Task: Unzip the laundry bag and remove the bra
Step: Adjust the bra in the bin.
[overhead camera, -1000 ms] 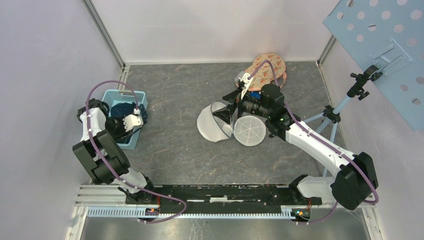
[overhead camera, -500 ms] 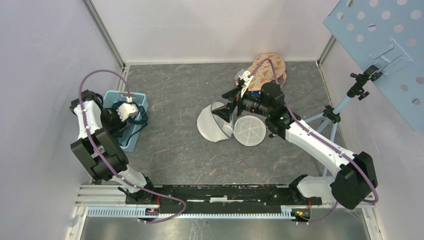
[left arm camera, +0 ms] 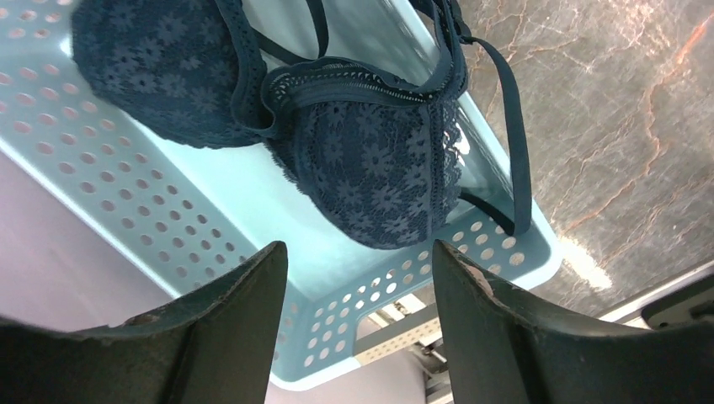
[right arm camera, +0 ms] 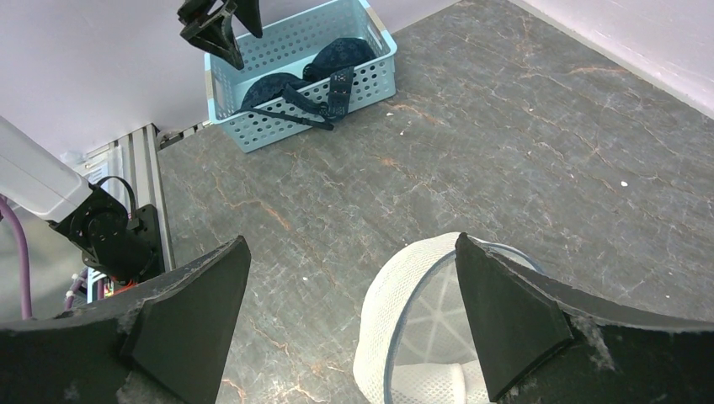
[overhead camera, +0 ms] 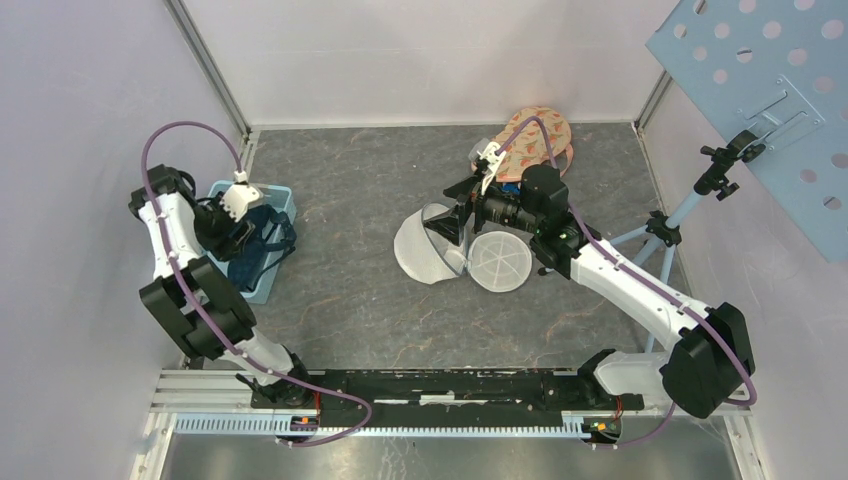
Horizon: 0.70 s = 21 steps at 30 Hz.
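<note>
The navy lace bra (left arm camera: 362, 160) lies in the blue perforated basket (left arm camera: 126, 194), one strap (left arm camera: 515, 151) draped over the rim, with the left gripper (left arm camera: 358, 257) above it, fingers spread and empty. The right gripper (right arm camera: 349, 244), also spread and empty, hangs over the open mesh laundry bag (right arm camera: 383, 337). That loose strap could catch a departing finger and drag the bra out.

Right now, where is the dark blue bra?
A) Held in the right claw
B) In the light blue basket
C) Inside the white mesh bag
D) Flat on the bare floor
B: the bra lies inside the perforated light blue basket, with one strap draped over its rim.
</note>
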Tool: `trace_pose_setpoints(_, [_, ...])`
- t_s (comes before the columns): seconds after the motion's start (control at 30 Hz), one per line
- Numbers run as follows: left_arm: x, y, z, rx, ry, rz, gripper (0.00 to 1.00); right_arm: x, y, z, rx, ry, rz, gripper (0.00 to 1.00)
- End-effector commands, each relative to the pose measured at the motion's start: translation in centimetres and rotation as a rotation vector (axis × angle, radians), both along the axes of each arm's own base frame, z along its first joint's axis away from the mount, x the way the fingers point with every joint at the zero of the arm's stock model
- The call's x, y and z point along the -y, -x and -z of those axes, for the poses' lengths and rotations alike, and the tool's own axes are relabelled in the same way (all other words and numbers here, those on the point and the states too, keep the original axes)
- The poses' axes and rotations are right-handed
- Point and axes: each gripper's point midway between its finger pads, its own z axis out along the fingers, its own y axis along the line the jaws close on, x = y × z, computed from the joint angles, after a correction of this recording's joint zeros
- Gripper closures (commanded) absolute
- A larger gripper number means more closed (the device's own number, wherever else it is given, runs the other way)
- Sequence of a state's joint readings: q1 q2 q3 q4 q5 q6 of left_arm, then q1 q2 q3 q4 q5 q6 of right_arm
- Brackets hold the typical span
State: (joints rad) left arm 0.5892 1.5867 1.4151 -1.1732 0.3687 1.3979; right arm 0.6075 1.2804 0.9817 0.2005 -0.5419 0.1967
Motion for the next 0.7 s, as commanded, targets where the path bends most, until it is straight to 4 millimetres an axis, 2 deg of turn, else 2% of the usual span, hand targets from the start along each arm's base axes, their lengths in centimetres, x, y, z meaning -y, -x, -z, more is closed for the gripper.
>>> trace_pose_setpoints(0.0, [0.5,-0.6,2.8,-0.034,0.070,-0.123,0.31,-0.4,-0.4,-2.4,0.049,-0.040,-0.012,0.02])
trace_pose_setpoints(0.13, [0.3,0.0,6.2,-0.109,0.016,-0.141,0.36,-0.4,-0.4,-2.6,0.054,-0.040,-0.009,0.02])
trace_pose_setpoints(0.23, [-1.3,0.3,8.4,-0.140,-0.073,-0.157,0.38,-0.3,-0.4,-2.4,0.054,-0.032,-0.005,0.02])
trace_pose_setpoints(0.33, [-3.3,0.1,9.6,-0.145,-0.167,-0.186,0.40,-0.3,-0.4,-2.4,0.055,-0.030,-0.004,0.02])
trace_pose_setpoints(0.43, [-4.7,-0.8,9.8,-0.112,-0.223,-0.208,0.43,-0.3,-0.5,-2.3,0.054,-0.030,-0.003,0.02])
trace_pose_setpoints(0.5, [-5.0,-1.5,9.6,-0.092,-0.224,-0.212,0.42,-0.3,-0.4,-2.4,0.054,-0.031,-0.004,0.02])
trace_pose_setpoints(0.57, [-4.9,-2.1,9.0,-0.076,-0.207,-0.227,0.38,-0.3,-0.5,-2.3,0.055,-0.029,-0.003,0.02])
trace_pose_setpoints(0.67, [-3.8,-2.3,7.1,-0.065,-0.139,-0.238,0.31,-0.2,-0.4,-2.5,0.063,-0.028,-0.003,0.02])
